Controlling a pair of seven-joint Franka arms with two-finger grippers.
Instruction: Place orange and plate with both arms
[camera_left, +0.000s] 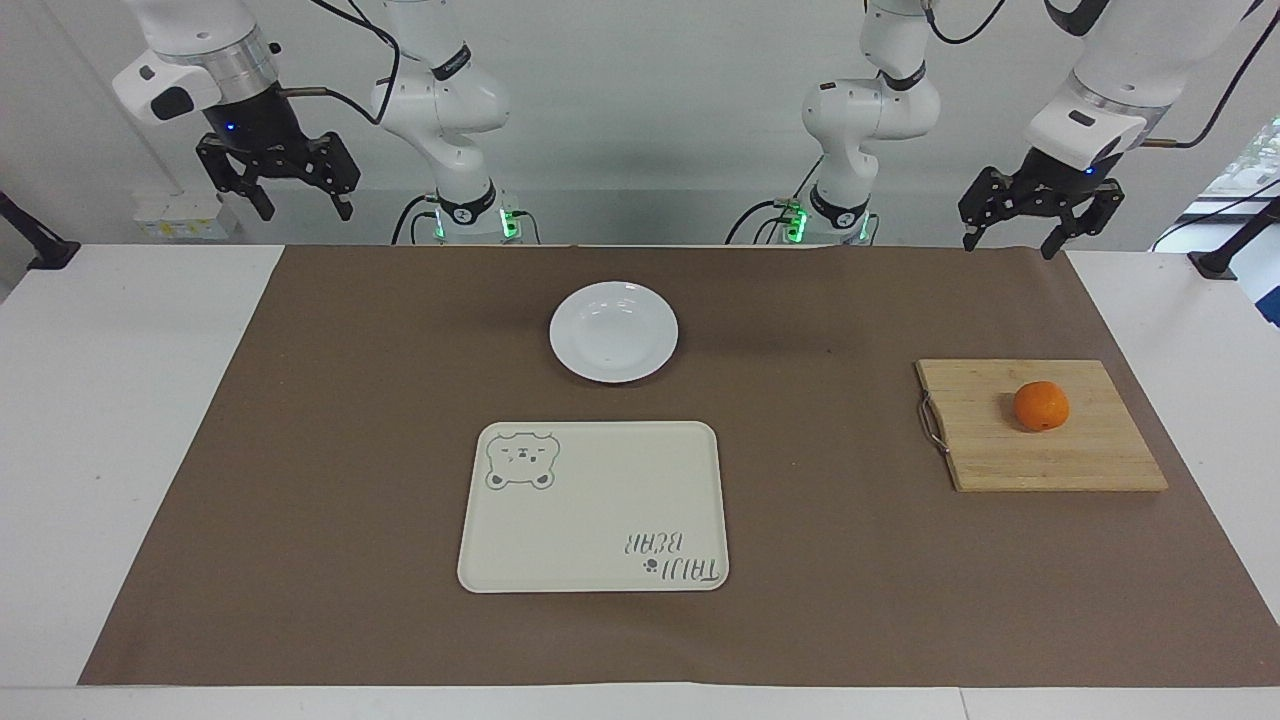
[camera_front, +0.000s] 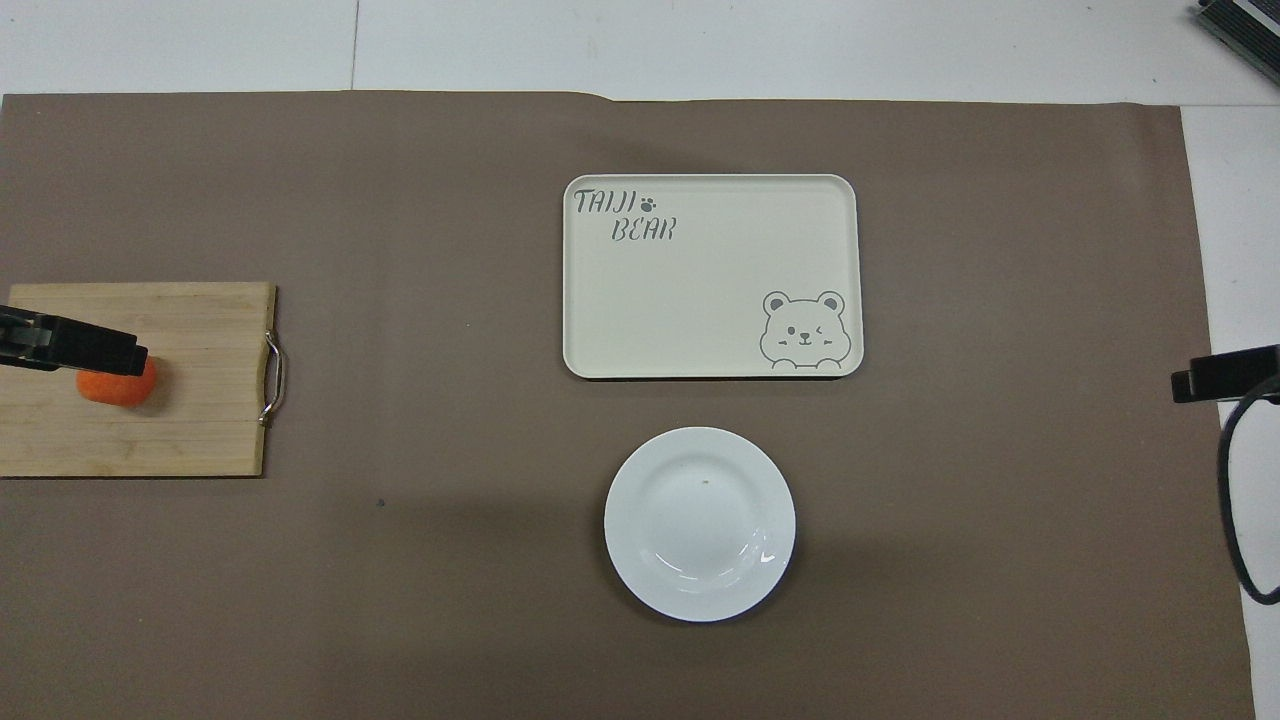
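Observation:
The orange sits on a wooden cutting board toward the left arm's end of the table. The white plate lies empty on the brown mat at mid-table, nearer to the robots than the cream bear tray. My left gripper is open and empty, raised high at the left arm's end of the table. In the overhead view its tip covers part of the orange, but it is well above it. My right gripper is open, empty and raised at the right arm's end.
The tray is empty and lies farther from the robots than the plate. The cutting board has a metal handle on its edge toward mid-table. A brown mat covers most of the white table.

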